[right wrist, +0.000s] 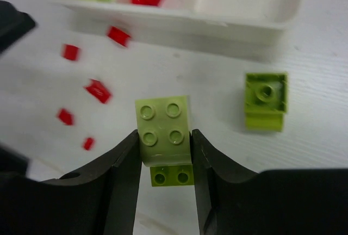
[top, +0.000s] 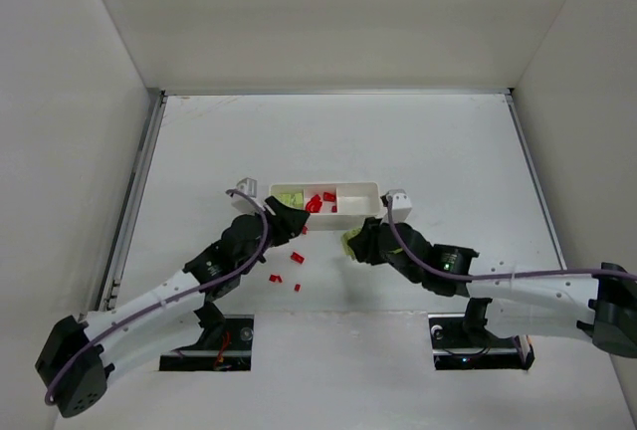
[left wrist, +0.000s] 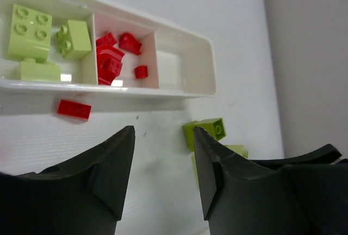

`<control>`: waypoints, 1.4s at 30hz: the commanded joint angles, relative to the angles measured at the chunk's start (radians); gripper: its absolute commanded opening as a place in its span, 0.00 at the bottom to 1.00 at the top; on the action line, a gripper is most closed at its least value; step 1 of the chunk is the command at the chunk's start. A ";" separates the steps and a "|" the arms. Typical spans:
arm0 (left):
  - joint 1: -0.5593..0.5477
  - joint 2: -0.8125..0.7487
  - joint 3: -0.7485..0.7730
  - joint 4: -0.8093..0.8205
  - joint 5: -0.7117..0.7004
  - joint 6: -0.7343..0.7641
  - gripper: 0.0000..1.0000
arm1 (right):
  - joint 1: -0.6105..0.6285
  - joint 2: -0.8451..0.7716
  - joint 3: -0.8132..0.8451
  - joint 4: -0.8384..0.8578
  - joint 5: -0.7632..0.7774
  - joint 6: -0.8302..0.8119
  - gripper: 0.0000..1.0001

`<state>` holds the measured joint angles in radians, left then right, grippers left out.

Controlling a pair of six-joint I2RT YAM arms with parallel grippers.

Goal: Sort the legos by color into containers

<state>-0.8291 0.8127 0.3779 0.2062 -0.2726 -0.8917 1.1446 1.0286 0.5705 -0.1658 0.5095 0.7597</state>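
The white three-compartment tray (top: 356, 199) lies mid-table. In the left wrist view the tray (left wrist: 187, 90) holds yellow-green bricks (left wrist: 30, 25) in its left compartment and red bricks (left wrist: 111, 61) in the middle one; the right one is bare. My right gripper (right wrist: 164, 134) is shut on a yellow-green four-stud brick (right wrist: 163, 123); a smaller yellow-green brick (right wrist: 171, 175) shows just below it. In the top view the right gripper (top: 356, 244) is just in front of the tray's right end. My left gripper (left wrist: 163, 131) is open and empty, near the tray's left end (top: 292, 221).
Several loose red bricks (top: 297, 257) lie on the table in front of the tray, between the two grippers, one (left wrist: 74, 109) right against the tray wall. A loose yellow-green brick (right wrist: 265, 100) lies near the tray's right end. White walls enclose the table.
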 commanded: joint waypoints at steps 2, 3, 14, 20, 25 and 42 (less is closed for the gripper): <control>0.061 -0.159 -0.083 0.194 0.015 -0.105 0.46 | -0.061 0.022 0.100 0.312 -0.146 0.001 0.24; 0.075 -0.196 -0.102 0.234 0.022 -0.124 0.47 | -0.079 0.036 0.109 0.366 -0.175 0.015 0.24; 0.189 -0.212 -0.185 0.467 0.170 -0.302 0.50 | -0.294 0.182 0.082 0.800 -0.451 0.294 0.23; 0.201 -0.112 -0.201 0.646 0.203 -0.360 0.52 | -0.312 0.251 0.075 0.940 -0.508 0.429 0.23; 0.203 -0.075 -0.200 0.720 0.208 -0.360 0.55 | -0.309 0.294 0.089 0.974 -0.526 0.470 0.24; 0.224 -0.032 -0.201 0.776 0.190 -0.357 0.44 | -0.309 0.490 0.069 1.273 -0.625 0.707 0.24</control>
<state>-0.6125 0.7834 0.1753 0.8867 -0.0841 -1.2507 0.8371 1.5047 0.6437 0.9569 -0.0883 1.4067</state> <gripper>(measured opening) 0.448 0.437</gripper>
